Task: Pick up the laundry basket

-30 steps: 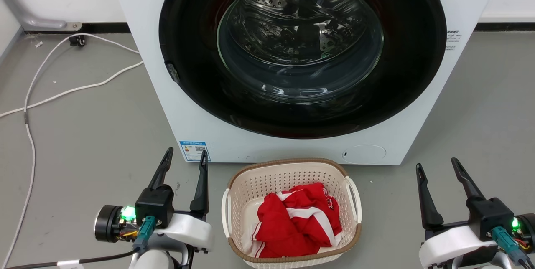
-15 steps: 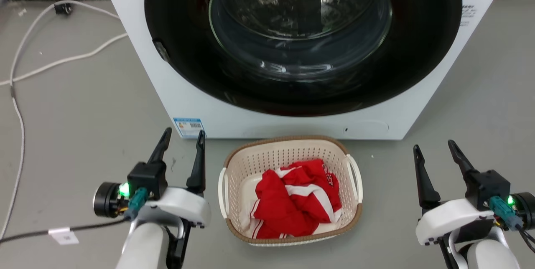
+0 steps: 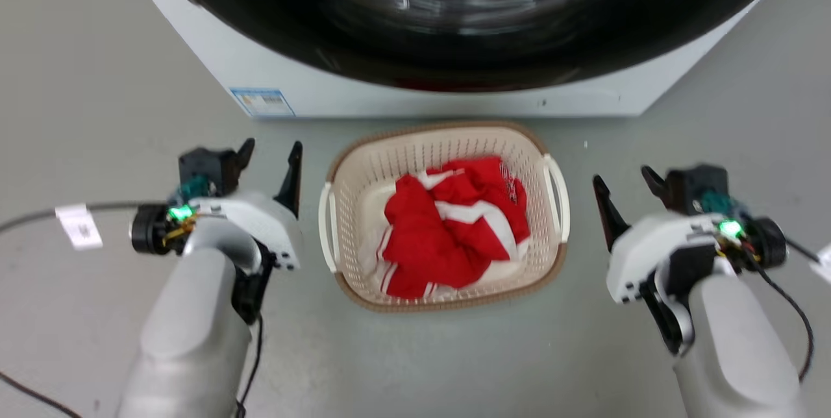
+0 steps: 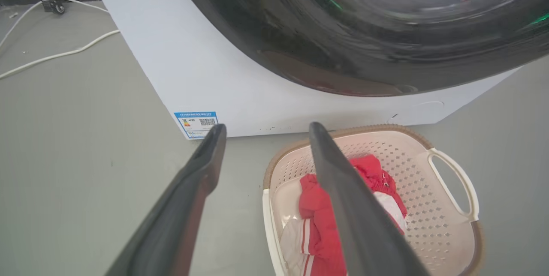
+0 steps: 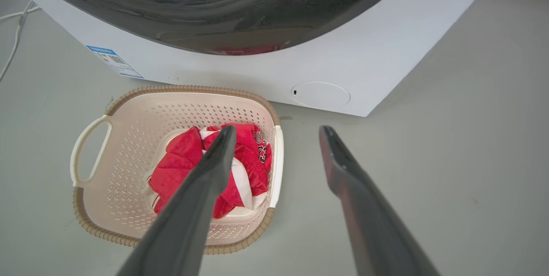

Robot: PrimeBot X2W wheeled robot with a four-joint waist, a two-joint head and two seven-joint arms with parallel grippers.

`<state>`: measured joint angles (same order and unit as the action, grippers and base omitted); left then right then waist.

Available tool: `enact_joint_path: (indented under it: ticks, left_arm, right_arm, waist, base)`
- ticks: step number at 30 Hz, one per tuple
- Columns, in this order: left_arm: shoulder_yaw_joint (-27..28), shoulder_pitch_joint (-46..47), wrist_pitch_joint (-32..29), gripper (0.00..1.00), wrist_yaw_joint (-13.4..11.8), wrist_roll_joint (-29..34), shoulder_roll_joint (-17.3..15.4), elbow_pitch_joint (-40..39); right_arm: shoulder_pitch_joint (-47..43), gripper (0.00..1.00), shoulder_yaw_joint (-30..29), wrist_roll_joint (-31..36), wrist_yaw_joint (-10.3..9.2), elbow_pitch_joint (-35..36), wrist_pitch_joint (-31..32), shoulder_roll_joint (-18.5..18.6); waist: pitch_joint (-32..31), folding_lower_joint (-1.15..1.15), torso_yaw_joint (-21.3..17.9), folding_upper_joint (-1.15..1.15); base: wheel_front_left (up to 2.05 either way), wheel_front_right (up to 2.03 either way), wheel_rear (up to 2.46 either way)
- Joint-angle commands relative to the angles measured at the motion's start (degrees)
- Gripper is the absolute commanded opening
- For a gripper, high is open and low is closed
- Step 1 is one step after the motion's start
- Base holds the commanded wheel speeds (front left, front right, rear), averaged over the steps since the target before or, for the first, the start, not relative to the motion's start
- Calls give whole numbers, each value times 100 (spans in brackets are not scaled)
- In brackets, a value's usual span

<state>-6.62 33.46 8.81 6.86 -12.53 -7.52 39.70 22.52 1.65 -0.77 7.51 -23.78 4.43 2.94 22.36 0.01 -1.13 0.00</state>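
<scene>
The laundry basket point(image 3: 422, 148) stands on the grey floor point(image 3: 97, 80) in the middle of the head view, just in front of the white washing machine point(image 3: 415, 97). The dark round door of the machine takes the upper part of the frame. In the basket lies a crumpled red and white garment point(image 3: 454, 223).

The left gripper point(image 3: 272, 145) is at the left of the basket, near the white left handle point(image 3: 326, 226) but not touching it. Its jaws are wide open and have hold of nothing. The right gripper point(image 3: 621, 175) is at the right side of the frame, near the white right handle point(image 3: 558, 197), also apart from it. Its jaws are wide open too, and empty. Both grippers point toward the top of the frame, to the machine.

In the left wrist view the basket is at the lower right, and one dark finger passes in front of it. Between the two fingers floor, the bottom edge of the machine and the left side of the basket with part of the garment are seen. A small blue label point(image 4: 196, 122) sits on the lower corner of the machine, and a white cable point(image 4: 55, 55) lies on the floor at the upper left. In the right wrist view the basket is at the lower left.
</scene>
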Motion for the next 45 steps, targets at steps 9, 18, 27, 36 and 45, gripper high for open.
enact_joint_path:
  ticks: [9, 18, 27, 36, 45]
  left_arm:
    - [-619, 1186, -764, 100, 59, -649, -252, 1284]
    - [-1368, 1931, -1534, 100, 61, -1707, -506, 1791]
    - [-1969, 2572, -2018, 100, 56, -2423, -793, 1948]
    - [-2442, 3004, -2304, 100, 55, -2841, -884, 2075]
    - [-2807, 3186, -2506, 0, 51, -3302, -893, 2173]
  right_arm:
    - [1363, 100, 385, -324, -4, -1382, 699, -12]
    - [2600, 100, 716, -551, -4, -2675, 766, -11]
    - [3636, 100, 994, -856, -4, -3686, 771, -11]
    - [4159, 100, 1361, -1211, -4, -4223, 789, -11]
    - [4386, 0, 1754, -1656, -4, -4481, 754, -12]
  waist:
    - [1324, -1, -124, 0]
    - [2151, -1, -135, 0]
    - [2778, -1, -152, 0]
    - [3148, -1, -170, 0]
    - [3283, -1, -169, 0]
  base:
    - [0, 0, 0]
    - [0, 0, 0]
    - [0, 0, 0]
    - [0, 0, 0]
    - [0, 0, 0]
